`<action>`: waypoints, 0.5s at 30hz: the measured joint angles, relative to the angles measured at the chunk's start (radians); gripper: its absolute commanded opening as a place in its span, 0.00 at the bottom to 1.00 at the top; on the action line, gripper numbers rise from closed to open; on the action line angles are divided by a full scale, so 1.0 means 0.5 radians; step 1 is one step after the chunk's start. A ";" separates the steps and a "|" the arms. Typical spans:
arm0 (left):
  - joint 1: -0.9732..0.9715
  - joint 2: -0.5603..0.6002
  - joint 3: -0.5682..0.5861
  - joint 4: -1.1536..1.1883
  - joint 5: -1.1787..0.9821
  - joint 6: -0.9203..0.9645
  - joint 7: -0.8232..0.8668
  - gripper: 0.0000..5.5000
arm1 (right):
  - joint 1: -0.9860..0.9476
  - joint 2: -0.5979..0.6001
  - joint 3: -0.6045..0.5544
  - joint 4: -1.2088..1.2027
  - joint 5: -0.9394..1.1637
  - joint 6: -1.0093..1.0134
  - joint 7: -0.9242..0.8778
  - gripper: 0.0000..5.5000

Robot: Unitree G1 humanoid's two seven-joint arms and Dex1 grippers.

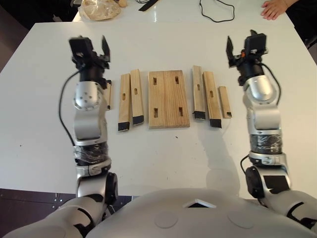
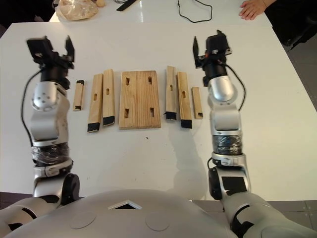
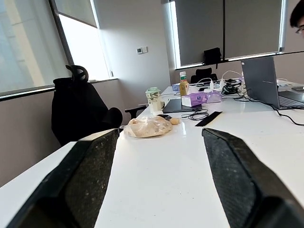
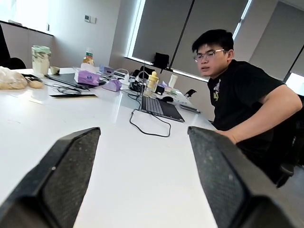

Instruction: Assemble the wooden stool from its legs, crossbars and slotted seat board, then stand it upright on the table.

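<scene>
The slotted seat board point(image 1: 168, 99) lies flat at the middle of the white table point(image 1: 163, 148). Two wooden legs point(image 1: 130, 99) lie side by side to its left, with a short crossbar point(image 2: 78, 95) beyond them, beside my left forearm. Two more legs point(image 1: 205, 95) and a short crossbar point(image 1: 225, 101) lie to the right of the board. My left gripper point(image 1: 91, 49) is raised beyond the left pieces, open and holding nothing; its fingers point(image 3: 71, 190) stand wide apart. My right gripper point(image 1: 243, 47) is raised beyond the right pieces, also open and holding nothing, fingers point(image 4: 223, 175) spread.
At the table's far edge lie a plastic bag of food point(image 1: 99, 9), a black cable point(image 1: 215, 12) and a person's hand point(image 1: 275, 9). Bare table surface stretches in front of the wooden parts and on both sides.
</scene>
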 measured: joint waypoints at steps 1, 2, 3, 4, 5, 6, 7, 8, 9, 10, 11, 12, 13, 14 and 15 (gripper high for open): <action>0.031 -0.006 0.023 -0.012 -0.008 0.012 0.005 0.59 | 0.030 -0.027 -0.052 -0.009 0.030 0.053 0.033 0.62; 0.057 -0.012 0.031 -0.022 -0.012 0.023 0.014 0.59 | 0.053 -0.043 -0.067 -0.016 0.050 0.084 0.048 0.62; 0.130 -0.053 0.049 -0.066 -0.013 0.041 0.059 0.59 | 0.119 -0.070 -0.107 -0.046 0.092 0.144 0.087 0.62; 0.199 -0.110 0.062 -0.113 -0.012 0.047 0.123 0.59 | 0.178 -0.087 -0.126 -0.076 0.100 0.182 0.114 0.62; 0.254 -0.176 0.076 -0.157 -0.010 0.057 0.194 0.59 | 0.233 -0.102 -0.131 -0.110 0.102 0.213 0.132 0.62; 0.292 -0.256 0.088 -0.195 0.001 0.078 0.276 0.59 | 0.291 -0.116 -0.133 -0.157 0.103 0.253 0.148 0.62; 0.301 -0.340 0.091 -0.233 0.003 0.085 0.364 0.59 | 0.352 -0.122 -0.137 -0.225 0.109 0.308 0.154 0.62; 0.301 -0.412 0.090 -0.262 0.005 0.086 0.438 0.59 | 0.421 -0.122 -0.138 -0.294 0.125 0.375 0.159 0.62; 0.300 -0.444 0.080 -0.271 0.008 0.086 0.465 0.59 | 0.466 -0.122 -0.134 -0.333 0.133 0.418 0.166 0.62; 0.300 -0.469 0.047 -0.275 0.018 0.086 0.476 0.59 | 0.541 -0.121 -0.119 -0.375 0.141 0.475 0.182 0.62; 0.300 -0.455 0.003 -0.276 0.050 0.086 0.466 0.59 | 0.621 -0.119 -0.090 -0.407 0.146 0.530 0.211 0.62; 0.298 -0.437 -0.013 -0.282 0.064 0.086 0.454 0.59 | 0.671 -0.119 -0.060 -0.431 0.152 0.571 0.233 0.62; 0.295 -0.414 -0.012 -0.288 0.070 0.086 0.447 0.59 | 0.716 -0.115 -0.040 -0.462 0.164 0.606 0.244 0.62; 0.290 -0.385 0.011 -0.291 0.071 0.089 0.438 0.59 | 0.759 -0.107 -0.039 -0.501 0.176 0.660 0.250 0.62; 0.290 -0.355 0.053 -0.294 0.070 0.094 0.437 0.59 | 0.798 -0.100 -0.041 -0.531 0.181 0.704 0.250 0.62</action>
